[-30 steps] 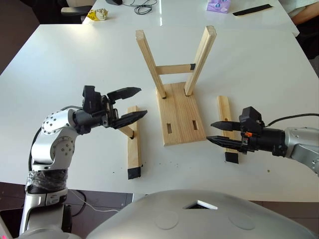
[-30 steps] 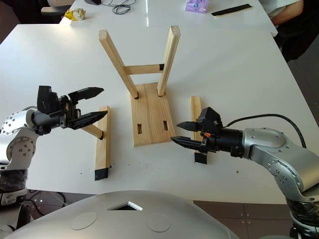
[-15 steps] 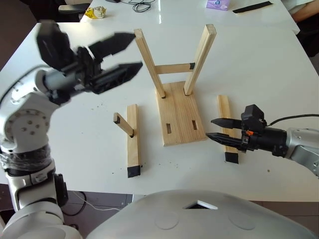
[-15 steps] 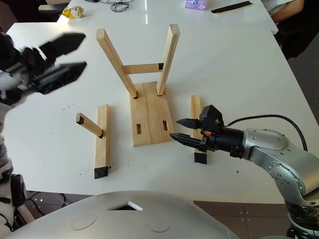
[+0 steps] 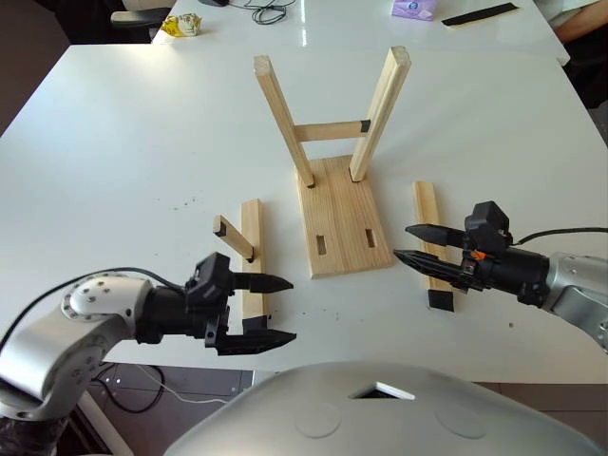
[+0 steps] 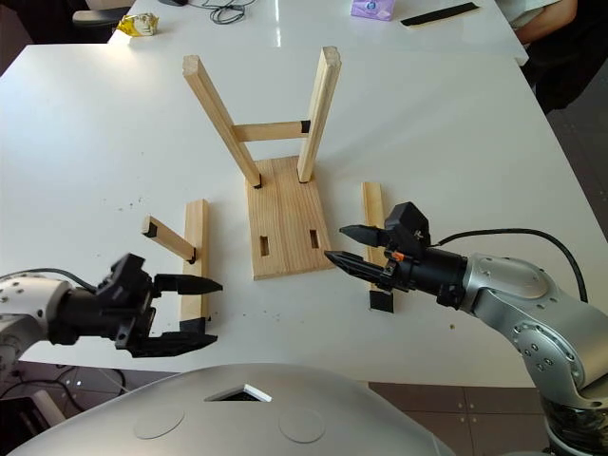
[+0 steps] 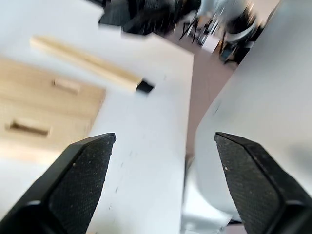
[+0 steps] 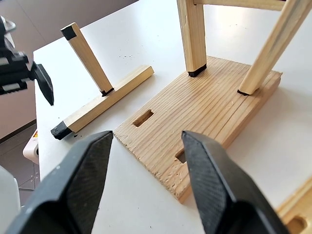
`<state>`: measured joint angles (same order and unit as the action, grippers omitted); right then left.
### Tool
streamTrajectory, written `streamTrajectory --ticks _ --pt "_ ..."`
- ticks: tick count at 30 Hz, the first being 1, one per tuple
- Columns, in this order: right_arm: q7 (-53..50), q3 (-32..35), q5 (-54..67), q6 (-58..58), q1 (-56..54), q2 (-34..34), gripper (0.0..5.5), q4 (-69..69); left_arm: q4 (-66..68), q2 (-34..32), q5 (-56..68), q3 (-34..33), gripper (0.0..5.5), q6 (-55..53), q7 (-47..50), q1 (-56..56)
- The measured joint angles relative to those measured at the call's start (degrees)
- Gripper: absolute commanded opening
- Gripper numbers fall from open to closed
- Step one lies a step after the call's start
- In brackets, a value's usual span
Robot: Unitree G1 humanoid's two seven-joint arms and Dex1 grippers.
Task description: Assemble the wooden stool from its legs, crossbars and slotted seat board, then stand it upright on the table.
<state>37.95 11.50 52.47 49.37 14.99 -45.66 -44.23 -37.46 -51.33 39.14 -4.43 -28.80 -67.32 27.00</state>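
The slotted seat board [image 5: 342, 220] lies flat mid-table. Two legs [image 5: 282, 119] [image 5: 380, 112] joined by a crossbar [image 5: 328, 130] stand in its far slots; the two near slots are bare. A loose leg with a crossbar stub [image 5: 252, 271] lies to the board's left. Another loose leg [image 5: 429, 242] lies to its right. My left gripper [image 5: 271, 309] is open, low at the table's front edge by the black end of the left loose leg. My right gripper [image 5: 410, 244] is open, holding nothing, just off the board's near right corner [image 8: 204, 107] and above the right loose leg.
A yellow packet [image 5: 185, 26], cables [image 5: 275, 11], a purple pack [image 5: 416, 9] and a black strip [image 5: 483, 16] lie along the far edge. The table's front edge [image 7: 187, 97] runs right beside my left gripper.
My left arm swung up from beside the left loose leg, then came down to the table's front edge, staying open. The right gripper has barely moved.
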Motion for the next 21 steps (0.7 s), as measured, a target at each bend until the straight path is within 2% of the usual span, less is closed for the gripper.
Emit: streamTrajectory --ticks 4,14,21 --pt "-0.6 -0.5 -0.1 -0.1 0.2 0.5 2.60 -0.2 5.9 0.6 -9.8 4.7 3.78 8.8 -0.3 1.1" --pt "-1.8 -0.9 -0.8 -1.1 2.5 1.1 2.60 -1.4 21.3 0.0 -17.7 6.3 3.78 24.9 -4.1 -2.8" --pt "-2.8 -1.2 -0.8 -1.1 3.4 1.2 2.60 -2.3 27.0 -1.1 -18.7 5.3 3.78 27.0 -4.4 -8.2"
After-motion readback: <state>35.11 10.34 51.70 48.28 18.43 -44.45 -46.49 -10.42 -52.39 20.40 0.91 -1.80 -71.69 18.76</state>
